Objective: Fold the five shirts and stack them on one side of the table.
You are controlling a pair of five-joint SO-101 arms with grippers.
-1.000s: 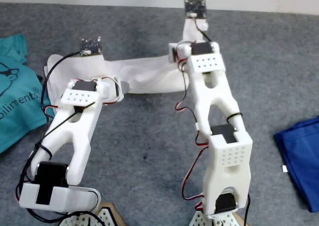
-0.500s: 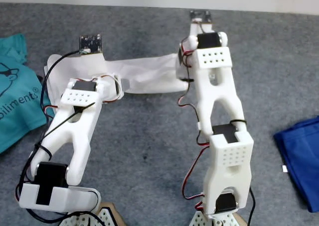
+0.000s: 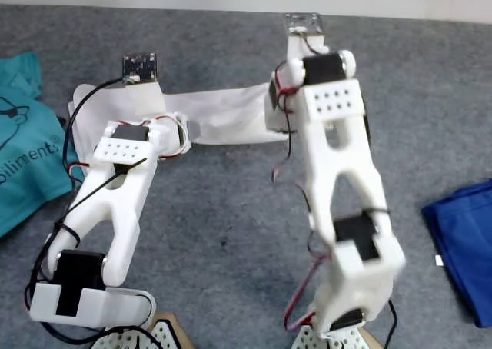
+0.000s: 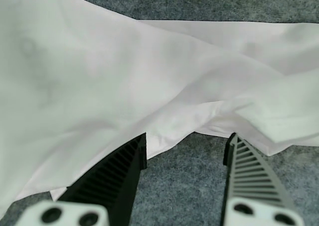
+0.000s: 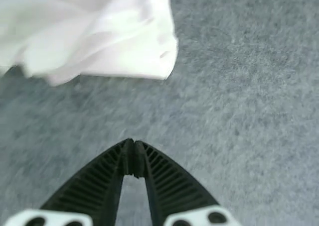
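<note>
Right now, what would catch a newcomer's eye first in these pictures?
A white shirt lies stretched across the far middle of the table. The left hand is open at its edge; the right hand is shut over bare table near its corner. A teal shirt and a blue shirt lie at opposite edges.

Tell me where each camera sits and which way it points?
High view: fixed above, looking down on the grey table, left arm, right arm, white shirt, teal shirt, blue shirt.
Left wrist view: on the left arm's wrist, facing the white shirt's edge past the open left gripper.
Right wrist view: on the right arm's wrist, facing the table past the shut right gripper.
Shared: all three show the white shirt.
</note>
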